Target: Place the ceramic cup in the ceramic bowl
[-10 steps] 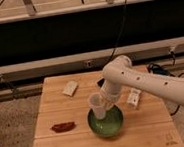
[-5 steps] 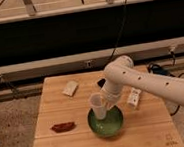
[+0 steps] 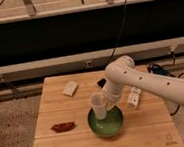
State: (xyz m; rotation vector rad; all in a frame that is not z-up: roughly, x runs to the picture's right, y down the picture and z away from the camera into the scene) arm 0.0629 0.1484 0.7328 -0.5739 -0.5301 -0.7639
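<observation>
Ceramic cup (image 3: 98, 106) stands upright, long axis vertical, rim up, sitting over the ceramic bowl's (image 3: 107, 126) rim at about ten o'clock. Gripper (image 3: 108, 105) is right against the cup's three o'clock side, and whether it clamps the cup, I cannot tell. Compared with a second ago, cup and arm sit almost where they were. Wooden table (image 3: 78, 140) carries a reddish item (image 3: 63, 126) off at the bowl's nine o'clock.

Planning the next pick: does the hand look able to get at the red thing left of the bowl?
Probably yes: the red thing lies alone on bare table, nothing over it. The hand is at the cup over the bowl.
</observation>
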